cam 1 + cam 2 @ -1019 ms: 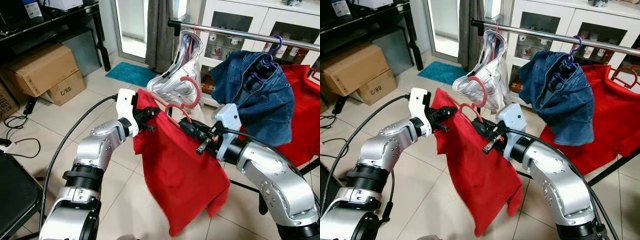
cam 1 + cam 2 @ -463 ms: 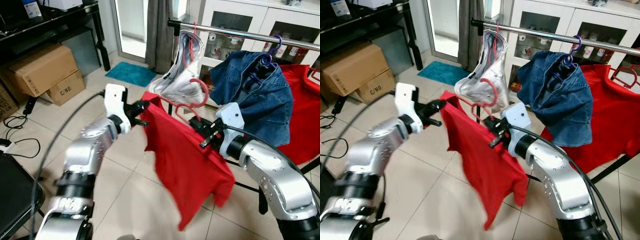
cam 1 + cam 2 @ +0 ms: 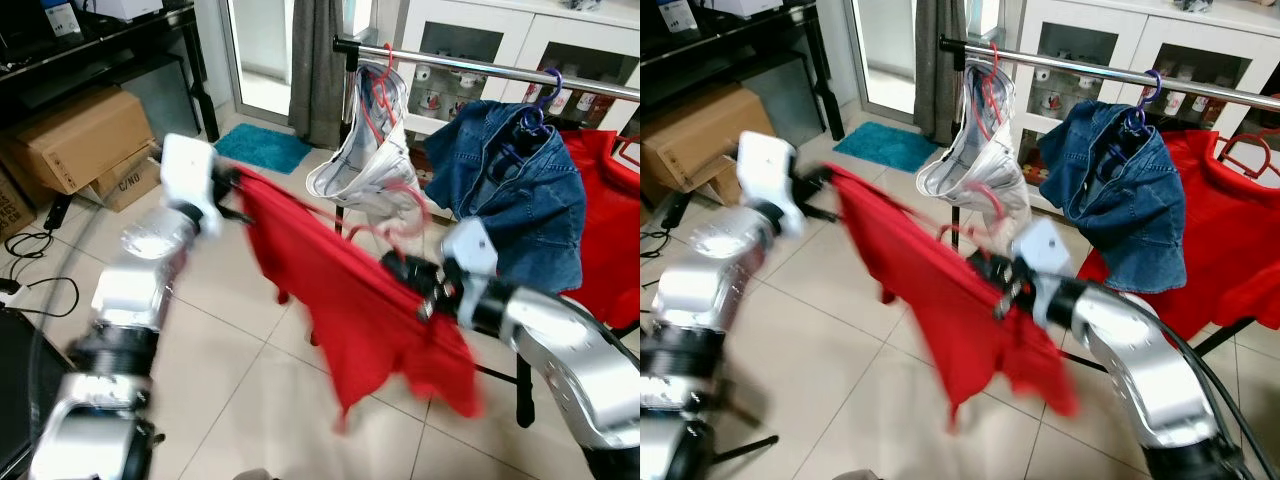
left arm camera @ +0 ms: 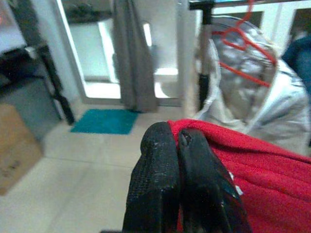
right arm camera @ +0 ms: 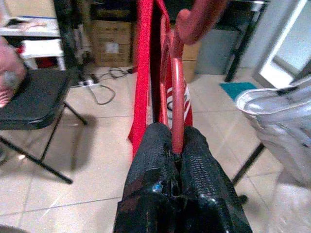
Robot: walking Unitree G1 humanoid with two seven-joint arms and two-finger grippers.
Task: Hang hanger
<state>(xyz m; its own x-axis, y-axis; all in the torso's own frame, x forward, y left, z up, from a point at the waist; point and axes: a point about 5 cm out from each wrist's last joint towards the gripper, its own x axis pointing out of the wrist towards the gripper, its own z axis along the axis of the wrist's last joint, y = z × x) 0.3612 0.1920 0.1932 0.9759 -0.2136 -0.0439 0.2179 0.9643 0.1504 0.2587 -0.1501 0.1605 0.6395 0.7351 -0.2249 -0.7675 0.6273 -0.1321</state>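
A red shirt (image 3: 350,300) on a red hanger (image 5: 177,104) is stretched between my two grippers, below and in front of the metal rail (image 3: 470,66). My left gripper (image 3: 230,188) is shut on the shirt's shoulder edge; the left wrist view has its fingers (image 4: 160,160) pinching red cloth (image 4: 262,179). Further right, my right gripper (image 3: 402,270) is shut on the hanger's wire just under its hook (image 3: 400,208), which is blurred. In the right wrist view the wire rises from between the closed fingers (image 5: 155,155).
On the rail hang a silver jacket (image 3: 368,150), a denim jacket (image 3: 510,190) and a red garment (image 3: 612,220). Behind it stands a white cabinet (image 3: 500,30). Cardboard boxes (image 3: 70,135) and a teal mat (image 3: 262,147) lie to the left; a black chair (image 3: 12,400) is near left.
My left arm has swung out to the left, pulling the shirt wide and taut. The right gripper with the hanger has dropped slightly. Both arms are motion-blurred.
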